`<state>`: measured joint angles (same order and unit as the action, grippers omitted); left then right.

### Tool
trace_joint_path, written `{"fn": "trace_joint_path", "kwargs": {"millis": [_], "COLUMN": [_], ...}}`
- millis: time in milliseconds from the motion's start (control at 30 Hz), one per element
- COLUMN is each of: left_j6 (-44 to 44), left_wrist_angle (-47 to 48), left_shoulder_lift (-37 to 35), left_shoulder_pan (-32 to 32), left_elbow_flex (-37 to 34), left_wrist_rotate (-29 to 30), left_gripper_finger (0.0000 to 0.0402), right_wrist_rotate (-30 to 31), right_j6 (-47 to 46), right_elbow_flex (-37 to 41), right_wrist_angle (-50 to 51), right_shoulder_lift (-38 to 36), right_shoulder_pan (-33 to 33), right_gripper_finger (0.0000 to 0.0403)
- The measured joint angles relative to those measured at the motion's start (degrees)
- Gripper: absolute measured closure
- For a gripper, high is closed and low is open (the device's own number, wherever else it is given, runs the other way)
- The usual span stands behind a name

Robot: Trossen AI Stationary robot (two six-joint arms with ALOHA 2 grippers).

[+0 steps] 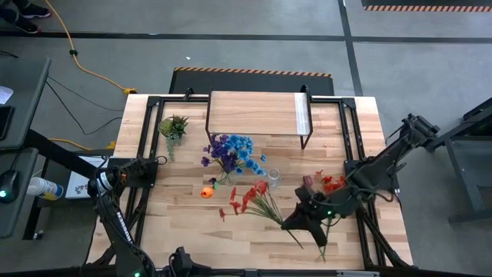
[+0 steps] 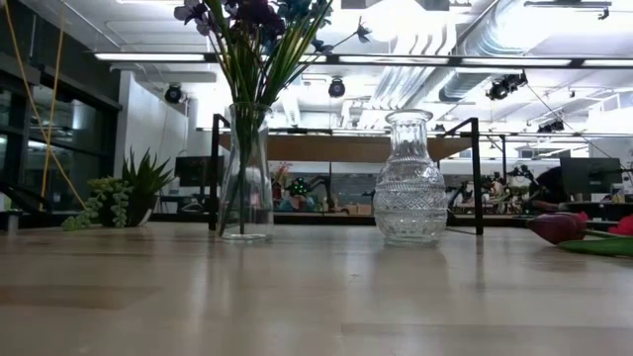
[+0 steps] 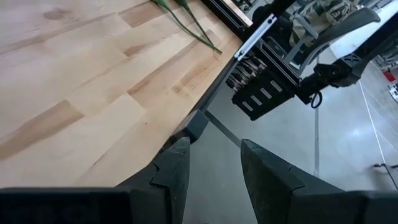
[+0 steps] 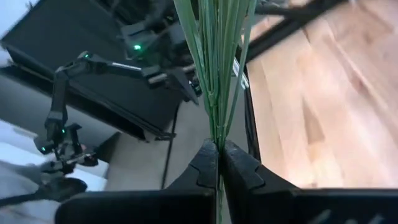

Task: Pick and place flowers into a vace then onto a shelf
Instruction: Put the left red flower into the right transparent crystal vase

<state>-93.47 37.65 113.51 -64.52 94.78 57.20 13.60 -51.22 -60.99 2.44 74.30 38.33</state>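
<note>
Wooden desk (image 1: 169, 192) is carrying everything: right gripper (image 4: 219, 163) is clamping a bunch of green flower stems (image 4: 214, 68) over the front part, a little right of the middle. Shelf (image 1: 254, 114) is sitting at the back edge. Left gripper (image 3: 211, 168), jaws parted and empty, is waiting at the front edge, a little left of the middle.

Light wood-plank table (image 1: 154, 223) carries the shelf (image 1: 254, 114) at its far edge, a small green plant (image 1: 174, 125), two glass vases (image 2: 409, 178), and loose red flowers (image 1: 254, 201).

Textured clear-glass vase (image 2: 409, 179), wood-plank table (image 1: 184, 223)
</note>
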Motion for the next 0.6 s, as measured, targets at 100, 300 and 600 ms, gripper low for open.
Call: {"fn": "trace_joint_path", "kwargs": {"millis": [100, 300, 600], "left_j6": [0.0, 0.2, 0.6], "left_wrist_angle": [0.0, -0.3, -1.6], "left_shoulder_lift": [0.0, 0.0, -0.9], "left_shoulder_pan": [0.5, 1.5, 2.7], "left_elbow_flex": [0.0, 0.0, 1.4], "left_wrist_rotate": [0.1, 0.3, 4.8], "left_gripper_finger": [0.0225, 0.0225, 0.0225], "right_wrist_rotate": [1.4, 3.3, 7.0], "right_j6": [4.9, 16.5, 32.0], "right_elbow_flex": [-6.5, -16.7, -22.2], "right_wrist_angle": [5.8, 10.7, 11.7], "right_shoulder_lift": [0.0, 0.0, 0.1], "right_shoulder_pan": [0.0, 0.0, 0.0], "right_gripper_finger": [0.0402, 0.0402, 0.0402]}}
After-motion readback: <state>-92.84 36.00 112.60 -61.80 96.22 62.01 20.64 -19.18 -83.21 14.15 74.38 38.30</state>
